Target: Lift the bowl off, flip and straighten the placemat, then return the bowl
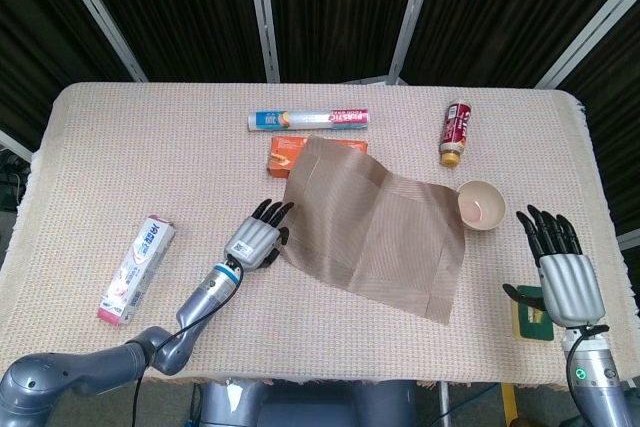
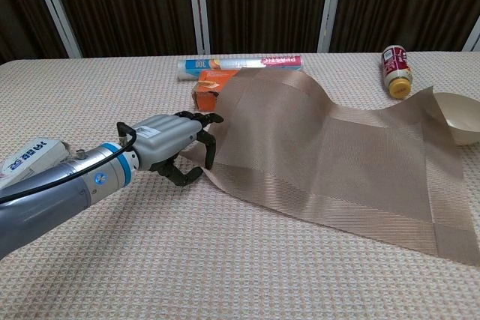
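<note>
Placemat (image 1: 375,232) sprawls skewed across my woven table cover (image 1: 100,167), its far corner riding up on the orange box (image 1: 283,155), another corner just beside the bowl (image 1: 481,204). My left hand (image 1: 254,240) pinches the near-left edge, fingers curled around it. My right hand (image 1: 562,272) hovers off to the side, fingers spread, holding nothing.

The placemat (image 1: 372,230) is lying just right of the left hand (image 1: 253,242), its far corner resting on the box (image 1: 284,154). The roll (image 1: 308,120) is lying behind that box. The bowl (image 1: 481,204) is sitting ahead of the right hand (image 1: 560,272), touching the placemat's right edge.
</note>
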Available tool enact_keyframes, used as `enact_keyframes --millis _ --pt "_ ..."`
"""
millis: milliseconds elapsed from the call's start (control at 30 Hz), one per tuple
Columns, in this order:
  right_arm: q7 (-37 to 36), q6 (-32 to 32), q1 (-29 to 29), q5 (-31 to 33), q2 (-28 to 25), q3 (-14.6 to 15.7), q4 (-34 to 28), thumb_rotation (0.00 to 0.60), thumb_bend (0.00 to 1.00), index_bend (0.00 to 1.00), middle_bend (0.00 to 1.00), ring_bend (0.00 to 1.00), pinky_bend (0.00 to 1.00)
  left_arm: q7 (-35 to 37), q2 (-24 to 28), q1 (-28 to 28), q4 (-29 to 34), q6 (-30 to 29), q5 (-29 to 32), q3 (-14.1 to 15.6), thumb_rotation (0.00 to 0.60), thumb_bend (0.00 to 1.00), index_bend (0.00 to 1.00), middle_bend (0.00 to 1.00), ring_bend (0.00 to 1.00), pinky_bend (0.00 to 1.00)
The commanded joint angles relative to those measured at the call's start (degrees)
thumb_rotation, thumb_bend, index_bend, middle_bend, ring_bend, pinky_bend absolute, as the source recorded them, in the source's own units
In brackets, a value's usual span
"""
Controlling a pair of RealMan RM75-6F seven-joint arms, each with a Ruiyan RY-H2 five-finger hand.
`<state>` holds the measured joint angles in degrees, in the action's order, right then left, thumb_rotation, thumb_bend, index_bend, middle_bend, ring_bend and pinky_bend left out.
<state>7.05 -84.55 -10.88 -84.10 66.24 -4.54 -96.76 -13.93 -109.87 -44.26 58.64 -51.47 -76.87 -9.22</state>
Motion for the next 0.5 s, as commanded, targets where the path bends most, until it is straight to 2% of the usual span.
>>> enact_keyframes --millis 33,167,333,500 --pt "-0.3 0.0 0.1 0.0 -0.1 -0.1 0.0 0.600 0.00 0.00 0.00 0.00 0.00 0.1 -0.3 0.0 -0.2 -0.4 0.1 -0.1 0.600 0.53 0.64 0.00 0.00 0.00" --pt "-0.9 -0.2 0.3 -0.1 -0.2 -0.4 -0.1 0.600 0.00 0.00 0.00 0.00 0.00 0.3 -0.2 0.1 0.3 -1.0 -0.2 0.2 0.600 0.54 0.70 0.00 0.00 0.00" --pt "-1.2 -0.1 0.4 -0.4 -0.3 -0.4 -0.1 0.600 0.00 0.00 0.00 0.00 0.00 0.3 1.1 0.4 2.6 -2.1 -1.4 1.1 0.600 0.54 0.73 0.00 0.00 0.00" --pt "-1.6 -0.4 0.6 -0.7 -0.2 -0.6 -0.1 0.600 0.00 0.00 0.00 0.00 0.00 0.5 4.8 1.3 8.4 -4.1 -3.8 2.7 0.600 0.54 0.79 0.00 0.00 0.00"
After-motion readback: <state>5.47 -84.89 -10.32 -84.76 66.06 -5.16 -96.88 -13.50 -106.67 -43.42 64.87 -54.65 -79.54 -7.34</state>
